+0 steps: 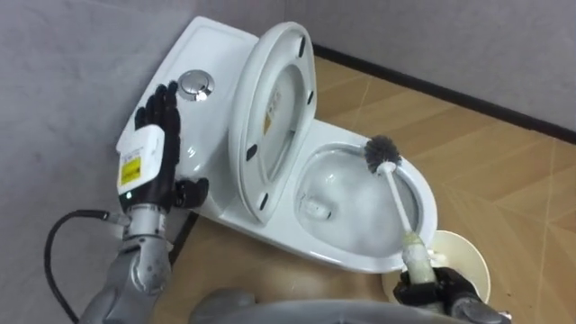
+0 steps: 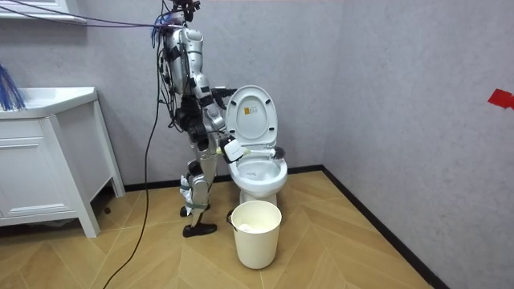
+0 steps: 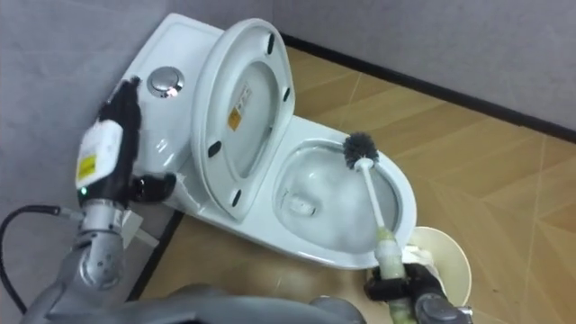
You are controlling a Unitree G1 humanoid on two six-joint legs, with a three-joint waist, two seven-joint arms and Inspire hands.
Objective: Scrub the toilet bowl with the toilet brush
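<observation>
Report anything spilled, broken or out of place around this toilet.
Nothing stands out. The lid is raised, the right hand holds the toilet brush with its head over the bowl, the left hand is open by the tank, and the floor looks dry.

Toilet bowl (image 1: 428,205) open from above, raised lid (image 1: 274,117) standing as a barrier along its left side, brush (image 1: 393,184) slanting across the basin's right half, white bucket (image 1: 466,255) just beside the front rim, wall (image 1: 54,63) close behind the tank (image 1: 205,56), bare floor (image 1: 504,153) to the right
</observation>
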